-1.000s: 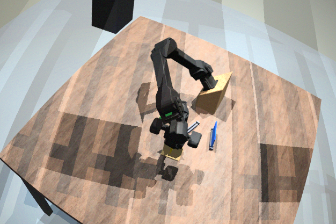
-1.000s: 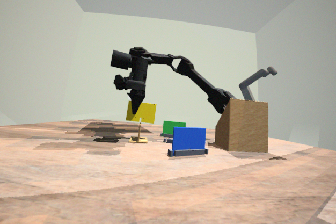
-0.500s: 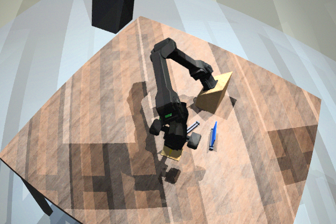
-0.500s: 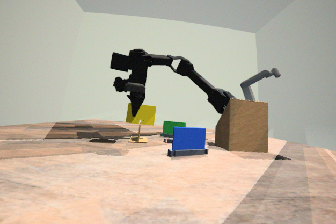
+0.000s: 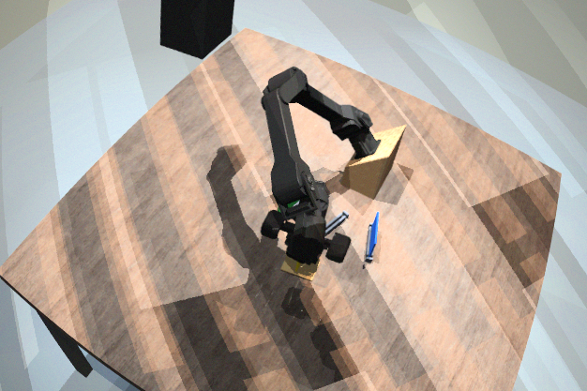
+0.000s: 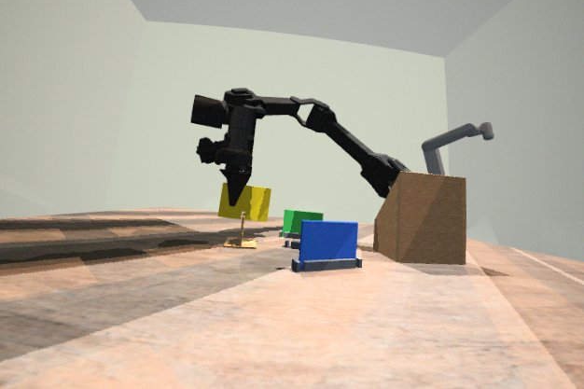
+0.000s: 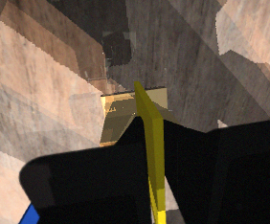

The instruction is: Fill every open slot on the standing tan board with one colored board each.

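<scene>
My gripper (image 6: 233,204) (image 7: 143,121) is shut on the upright yellow board (image 6: 257,202) (image 7: 154,153). The board is crosswise to the standing tan board (image 6: 242,229), which shows edge-on in the exterior view. The yellow board's lower edge hangs slightly below the tan board's top in that view; whether notch and slot engage cannot be told. The tan base (image 5: 306,275) (image 6: 239,245) (image 7: 161,98) lies flat below. A blue board (image 5: 374,233) (image 6: 328,239) (image 7: 28,216) stands in its dark holder (image 5: 368,244) (image 6: 332,264). A green board (image 6: 304,219) stands farther back.
An empty grey holder (image 5: 338,221) (image 6: 291,243) lies between the blue board and the gripper in the top view. The arm rises from a wooden block (image 5: 371,172) (image 6: 431,219). A grey arm-like shape (image 6: 448,139) shows behind the block.
</scene>
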